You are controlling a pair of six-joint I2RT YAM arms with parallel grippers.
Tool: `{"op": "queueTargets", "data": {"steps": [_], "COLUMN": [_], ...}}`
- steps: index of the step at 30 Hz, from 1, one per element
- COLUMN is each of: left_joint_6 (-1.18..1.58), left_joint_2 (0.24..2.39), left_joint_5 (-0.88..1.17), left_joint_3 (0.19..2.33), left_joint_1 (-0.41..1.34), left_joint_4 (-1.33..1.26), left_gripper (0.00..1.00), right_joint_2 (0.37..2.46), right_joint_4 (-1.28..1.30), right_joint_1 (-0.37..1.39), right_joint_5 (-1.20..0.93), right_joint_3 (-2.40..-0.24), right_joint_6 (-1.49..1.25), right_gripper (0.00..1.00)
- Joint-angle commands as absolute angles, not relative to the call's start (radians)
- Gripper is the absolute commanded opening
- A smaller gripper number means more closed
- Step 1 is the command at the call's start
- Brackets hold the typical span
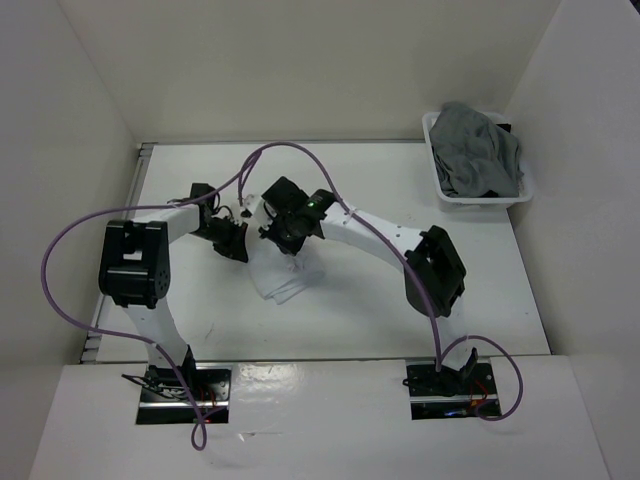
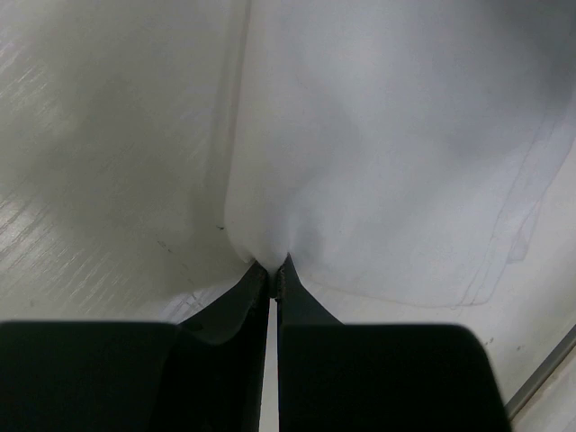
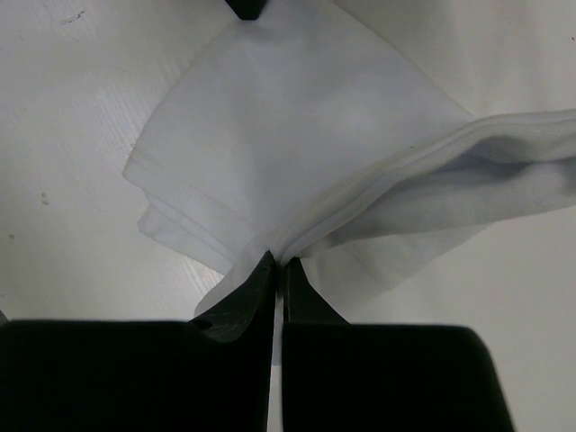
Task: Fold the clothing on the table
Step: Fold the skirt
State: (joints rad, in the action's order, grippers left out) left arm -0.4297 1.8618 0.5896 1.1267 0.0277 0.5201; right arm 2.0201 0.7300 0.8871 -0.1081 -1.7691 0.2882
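White walls enclose the flat white table (image 1: pixel 480 300), where, well left of the white plastic basket (image 1: pixel 478 202), the left fingers (image 2: pixel 247 297) and the right fingers (image 3: pixel 256 290) each pinch a partly doubled white cloth garment (image 1: pixel 283 275), its folding seemingly midway and unfinished.

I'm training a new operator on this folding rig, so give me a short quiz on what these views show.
1. True or false: the left fingers stand open, clear of the white cloth.
2. The grey clothing lies: A beside, B inside, C under the white basket.
3. What do the right fingers grip?
Key: 1 false, they are shut on the cloth. 2 B. 3 the white cloth.
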Motion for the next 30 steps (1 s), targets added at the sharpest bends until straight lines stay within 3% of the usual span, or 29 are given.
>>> {"op": "queueTargets", "data": {"steps": [1,30], "left_joint_6": [-0.433,-0.442], "left_joint_2": [1.917,1.956], "left_joint_5": [0.578,0.618], "left_joint_3": [1.132,1.15], "left_joint_1": [0.032,0.032], "left_joint_4": [0.531,0.569], "left_gripper": [0.01,0.01], "right_joint_2": [2.023,2.074], "right_joint_4": [0.735,0.735], "right_joint_1": [0.916,0.983], "right_joint_5": [-0.114,-0.104], "right_joint_3": [-1.813,-1.813], "right_joint_6": [0.285,0.295], "right_gripper": [0.0,0.0]}}
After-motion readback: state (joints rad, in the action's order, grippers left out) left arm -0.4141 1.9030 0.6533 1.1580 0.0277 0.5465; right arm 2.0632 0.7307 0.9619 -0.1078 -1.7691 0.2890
